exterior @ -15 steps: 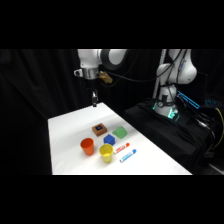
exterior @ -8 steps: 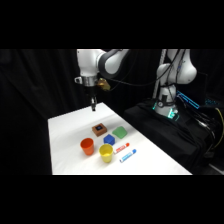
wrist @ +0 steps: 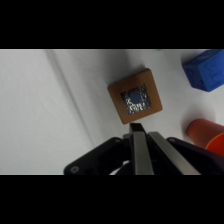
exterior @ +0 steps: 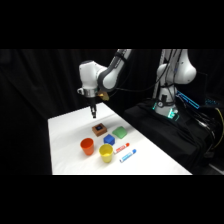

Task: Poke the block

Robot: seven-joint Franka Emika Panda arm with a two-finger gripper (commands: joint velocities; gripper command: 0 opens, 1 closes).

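You have one small brown wooden square block with a dark blue patch on top, one plain blue block, one flat green block, one orange cup, one yellow cup and two marker pens, a red and white one and a blue and white one, all on the white table. There is one white robot arm with one black gripper. In the side view the brown block sits near the middle of the table, and the gripper hangs in the air above it, toward 11 o'clock from it. In the wrist view the brown block is square, so it has no long side; it lies flat and is turned a little, with one corner pointing to about 1 o'clock. The gripper is at 6 o'clock from it, and its two fingers look pressed together into one thin tip. The blue block lies at 2 o'clock from the brown one, and the orange cup at 4 o'clock, both a bit apart from it. In the side view the green block is just beside the brown one at 3 o'clock. Nothing sits between the gripper and the brown block.
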